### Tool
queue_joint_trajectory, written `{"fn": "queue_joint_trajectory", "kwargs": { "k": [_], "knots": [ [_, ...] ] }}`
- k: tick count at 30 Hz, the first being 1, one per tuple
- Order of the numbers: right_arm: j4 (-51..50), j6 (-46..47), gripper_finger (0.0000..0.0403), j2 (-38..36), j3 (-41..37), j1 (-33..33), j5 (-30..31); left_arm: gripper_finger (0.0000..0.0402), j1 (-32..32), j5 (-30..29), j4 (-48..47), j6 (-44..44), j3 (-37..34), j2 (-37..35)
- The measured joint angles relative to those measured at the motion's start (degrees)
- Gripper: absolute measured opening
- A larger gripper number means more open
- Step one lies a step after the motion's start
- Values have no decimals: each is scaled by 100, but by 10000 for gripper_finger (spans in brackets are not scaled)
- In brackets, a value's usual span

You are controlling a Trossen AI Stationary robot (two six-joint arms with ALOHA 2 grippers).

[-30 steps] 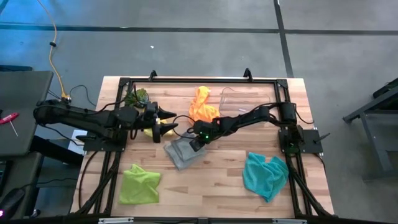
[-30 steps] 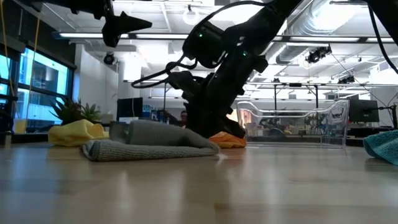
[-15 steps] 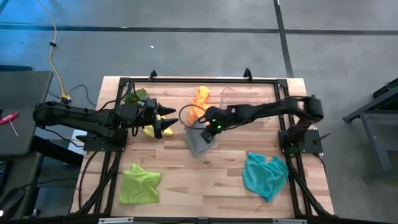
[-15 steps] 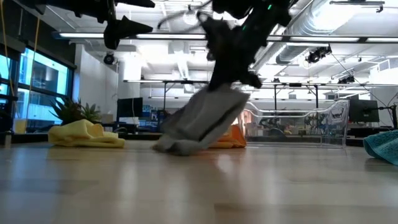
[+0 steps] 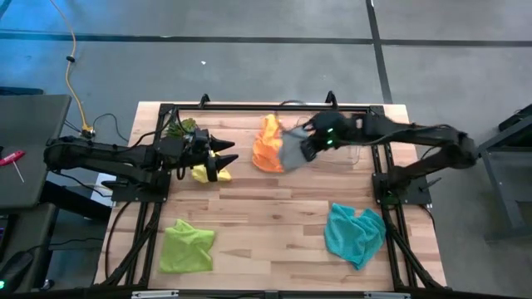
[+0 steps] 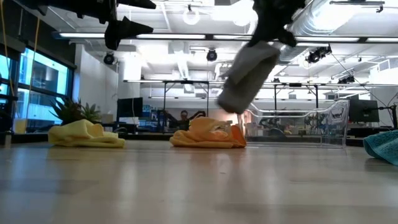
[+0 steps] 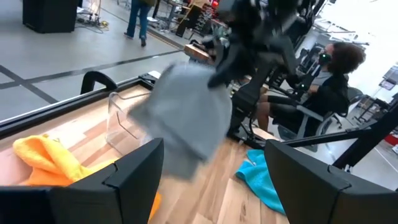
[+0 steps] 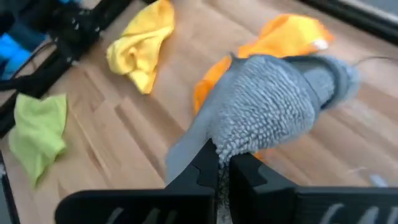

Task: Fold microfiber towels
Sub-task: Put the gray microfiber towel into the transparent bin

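Progress: early days I'd say, nothing on the table looks neatly folded and parked yet.
Grey towel (image 5: 293,151): up in the air, pinched in the right gripper (image 5: 311,146), dangling above the orange one and just beside the clear plastic bin (image 5: 337,133). Low view shows it hanging limp and well off the wood. Looks doubled over, but can't swear it's a proper fold.
Right gripper: clamped tight on a corner of the grey towel, fingers (image 8: 208,163) basically together with the cloth bunched between them.
Left gripper (image 5: 223,161): jaws spread wide, holding nothing, hovering over the yellow towel (image 5: 200,173) near the small plant (image 5: 180,129).
Orange towel (image 5: 268,143): crumpled heap at the back of the table, unfolded.
Yellow towel: rumpled too, untouched as far as I can see.
Lime green towel (image 5: 186,245): lying loose at the front left, wrinkly.
Teal towel (image 5: 353,232): messy pile at front right.
Left to do: my guess is grey goes down somewhere, then four more need folding.
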Motion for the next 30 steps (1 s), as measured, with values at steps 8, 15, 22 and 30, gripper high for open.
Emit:
{"fn": "queue_joint_trajectory", "kwargs": {
  "k": [8,15,22,30],
  "knots": [
    [-877,-107,0,-1085,0,-943,353,271,1,-24,60,0,0,0],
    [-1118,-364,0,-1043,2,-1650,273,271,1,-125,111,0,0,0],
    [-994,-272,0,-286,2,-1812,-168,271,1,-125,111,0,0,0],
    [-198,-23,0,559,2,-1808,-703,271,1,-123,109,91,0,0]
  ]
}}
